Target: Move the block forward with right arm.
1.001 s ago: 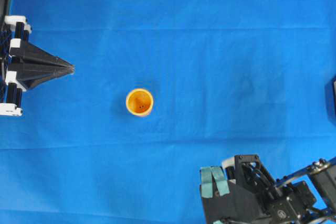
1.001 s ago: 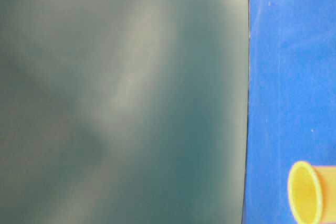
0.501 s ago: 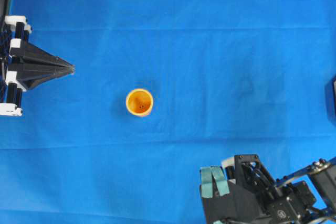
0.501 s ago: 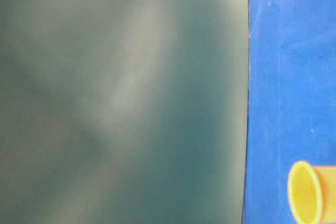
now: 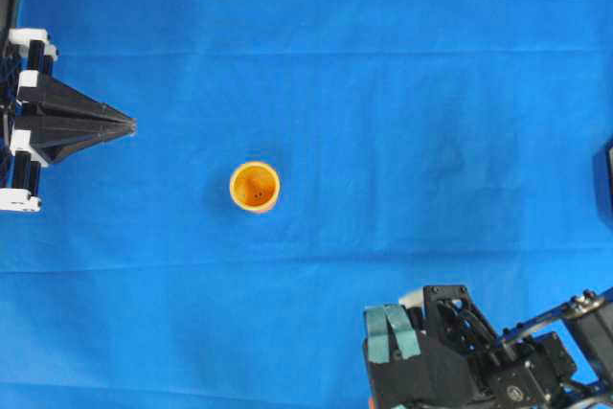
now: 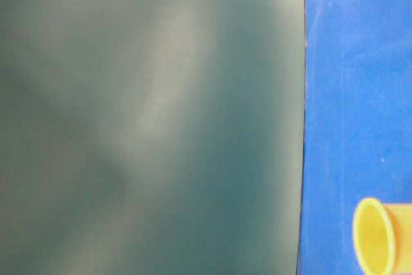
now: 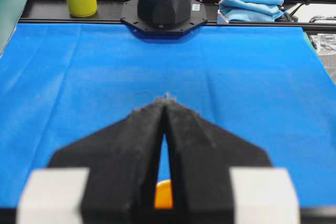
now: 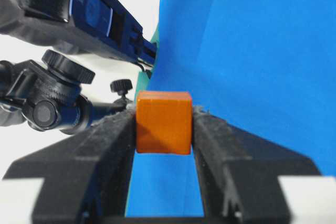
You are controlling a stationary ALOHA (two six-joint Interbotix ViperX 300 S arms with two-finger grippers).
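- The right end effector (image 8: 164,121) has hold of the block (image 8: 163,121), a small orange cube.
- Its two black fingers (image 8: 107,145) press on the left and right sides of the block.
- In the right wrist view the block sits right at the finger tips, up off the blue cloth (image 8: 252,45).
- In the overhead view the right arm (image 5: 460,352) is at the near right edge of the counter (image 5: 383,93). The block is hidden there.
- The left end effector (image 7: 165,103) is closed. Its fingers meet in a point, with nothing held.
- In the overhead view it is at the far left edge (image 5: 124,125), pointing right.
- A round orange cup (image 5: 255,186) stands on the cloth near the middle, well apart from both arms.
- The table-level view is mostly a blurry green sheet (image 6: 148,120), with the cup (image 6: 380,236) at the lower right.
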